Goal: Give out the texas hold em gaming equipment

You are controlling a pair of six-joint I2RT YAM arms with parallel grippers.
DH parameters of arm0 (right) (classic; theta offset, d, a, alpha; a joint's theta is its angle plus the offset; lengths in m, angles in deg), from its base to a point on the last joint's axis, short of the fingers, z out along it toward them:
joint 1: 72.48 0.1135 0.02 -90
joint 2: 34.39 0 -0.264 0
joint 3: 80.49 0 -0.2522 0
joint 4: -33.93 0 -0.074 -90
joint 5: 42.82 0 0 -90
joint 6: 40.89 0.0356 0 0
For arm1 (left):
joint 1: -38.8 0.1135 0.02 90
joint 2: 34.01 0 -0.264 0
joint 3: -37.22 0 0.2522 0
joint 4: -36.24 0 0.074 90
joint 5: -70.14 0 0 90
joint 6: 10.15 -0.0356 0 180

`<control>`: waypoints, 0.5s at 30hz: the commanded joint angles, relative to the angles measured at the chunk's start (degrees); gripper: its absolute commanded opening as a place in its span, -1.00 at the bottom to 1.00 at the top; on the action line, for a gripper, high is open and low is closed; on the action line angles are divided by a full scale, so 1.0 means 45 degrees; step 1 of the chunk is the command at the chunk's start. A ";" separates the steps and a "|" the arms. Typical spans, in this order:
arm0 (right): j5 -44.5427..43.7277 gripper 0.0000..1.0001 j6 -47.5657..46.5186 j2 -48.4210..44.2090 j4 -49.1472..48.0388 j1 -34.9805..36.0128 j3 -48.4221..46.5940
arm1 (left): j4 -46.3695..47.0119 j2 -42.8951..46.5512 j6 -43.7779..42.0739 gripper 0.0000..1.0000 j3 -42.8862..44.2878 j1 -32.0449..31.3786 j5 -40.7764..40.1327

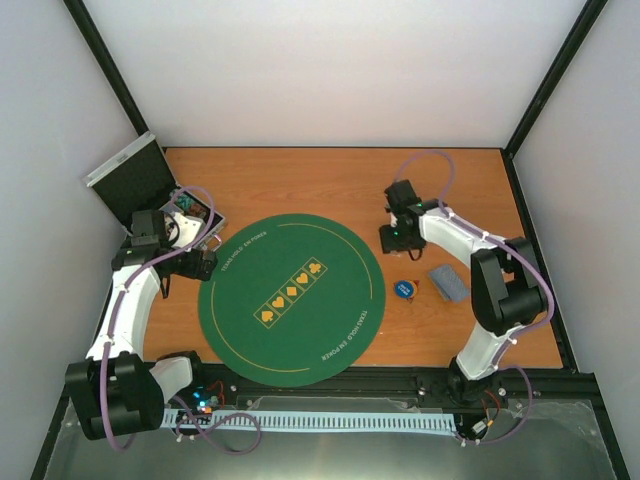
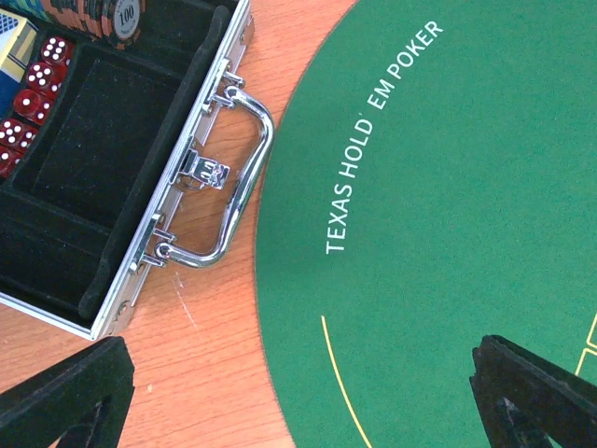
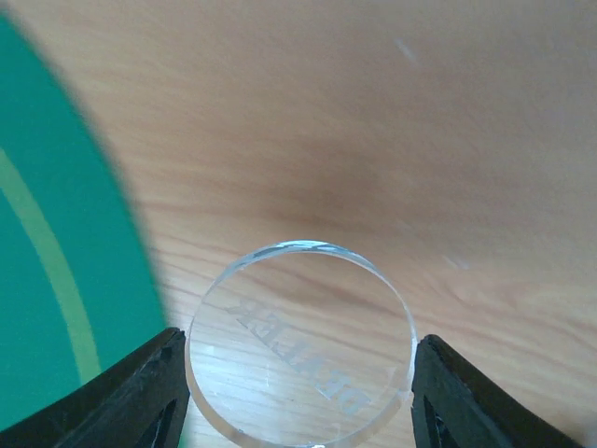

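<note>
The mat (image 1: 292, 300) lies at the middle of the tabletop (image 1: 330, 175). It is round and green, with "TEXAS HOLD 'EM POKER" in white along its far left arc and again along its near right arc. A row of yellow suit signs crosses its centre.

Just right of the mat, on bare wood, lies a blue disc (image 1: 405, 289); its print is too small to read. The cards (image 1: 449, 282), a grey-blue stack, lie a little further right of the mat, near that disc but apart from it.

At the mat's left edge the left tool (image 2: 303, 387) hangs with its jaws spread wide and nothing between them, one finger over wood and the other over the green.

Just off the mat's right edge the right tool (image 3: 300, 373) pinches a clear disc (image 3: 303, 299). One finger (image 3: 140, 397) meets the disc's left rim and the other its right rim. The disc is over the wood beside the mat; whether it rests there or is lifted I cannot tell. It is engraved "DEALER", which the wrist view shows upside down.

Beyond the mat's far left side stands the case (image 2: 126, 280), silver, open and black-lined, with its handle (image 2: 238, 177) toward the mat. In its compartments farthest from the mat sit chips (image 2: 119, 14), one marked "100", and red dice (image 2: 37, 84) with white pips.
</note>
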 commanded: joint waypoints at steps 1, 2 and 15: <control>0.0447 -0.09 0.0199 0.0411 -0.0193 0.1895 -0.1968 | 0.0000 0.0112 0.0430 0.99 0.0547 0.0070 0.0225; 0.0482 -0.09 0.0160 0.0801 -0.0158 0.2252 -0.2383 | -0.0023 0.0101 0.0485 0.99 0.0580 0.0069 0.0211; -0.0284 -0.08 -0.0195 0.5298 0.1159 0.4097 -0.6581 | 0.0000 0.0895 0.0400 1.00 0.0026 0.0071 0.0107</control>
